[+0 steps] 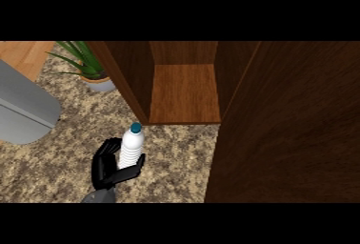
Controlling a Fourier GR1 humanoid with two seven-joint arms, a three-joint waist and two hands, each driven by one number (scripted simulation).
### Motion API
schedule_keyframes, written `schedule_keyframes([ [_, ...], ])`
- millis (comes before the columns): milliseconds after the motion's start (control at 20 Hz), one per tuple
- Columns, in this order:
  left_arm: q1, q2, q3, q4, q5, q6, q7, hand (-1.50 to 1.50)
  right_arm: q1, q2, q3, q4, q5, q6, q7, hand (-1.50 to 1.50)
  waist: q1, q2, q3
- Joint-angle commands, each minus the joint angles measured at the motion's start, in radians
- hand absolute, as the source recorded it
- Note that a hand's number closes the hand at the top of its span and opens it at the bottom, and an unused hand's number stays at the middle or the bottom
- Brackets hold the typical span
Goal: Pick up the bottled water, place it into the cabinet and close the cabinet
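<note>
Just before the open cabinet (pixel 184 90), the left hand (pixel 110 167) — fingers curled — grips the bottled water (pixel 131 147).

There are no words, numbers or signs to read here. The bottled water (pixel 131 145) is plain white with a blue cap, and no name or label shows on it. The wooden cabinet (pixel 184 90) has no writing on its walls, its shelf or its door. The plant pot (pixel 99 84) and the grey thing (pixel 25 107) at the left have no marks on them
</note>
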State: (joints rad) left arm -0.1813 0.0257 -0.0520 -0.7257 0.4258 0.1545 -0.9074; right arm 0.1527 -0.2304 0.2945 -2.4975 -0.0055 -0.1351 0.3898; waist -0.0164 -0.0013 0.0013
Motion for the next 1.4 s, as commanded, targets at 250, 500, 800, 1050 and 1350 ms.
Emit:
schedule_keyframes([
  [250, -0.156, 0.073, -0.096, 0.071, -0.074, -0.263, 0.057, 1.50, 0.123, -0.014, -0.102, -0.085, -0.098, 0.055, -0.070, -1.50, -0.006, 0.000, 0.000],
  [500, -0.296, -0.021, -0.068, 0.113, -0.040, -0.266, 0.115, 1.50, 0.080, -0.043, -0.272, -0.073, -0.210, 0.095, -0.035, -1.50, -0.008, 0.004, -0.001],
  [800, -0.312, -0.025, -0.148, -0.064, 0.042, -0.197, 0.295, 1.50, 0.118, -0.024, -0.366, -0.067, -0.273, 0.148, -0.066, -1.50, 0.000, -0.004, 0.000],
  [1050, -0.338, -0.026, -0.149, -0.061, 0.083, -0.171, 0.335, 1.50, 0.136, -0.018, -0.483, -0.017, -0.348, 0.208, -0.087, -1.50, 0.000, -0.001, -0.001],
  [1350, -0.446, -0.026, -0.318, -0.077, 0.200, 0.029, 0.344, 1.50, 0.140, -0.008, -0.567, 0.088, -0.423, 0.307, -0.175, -1.50, -0.026, 0.001, -0.001],
])
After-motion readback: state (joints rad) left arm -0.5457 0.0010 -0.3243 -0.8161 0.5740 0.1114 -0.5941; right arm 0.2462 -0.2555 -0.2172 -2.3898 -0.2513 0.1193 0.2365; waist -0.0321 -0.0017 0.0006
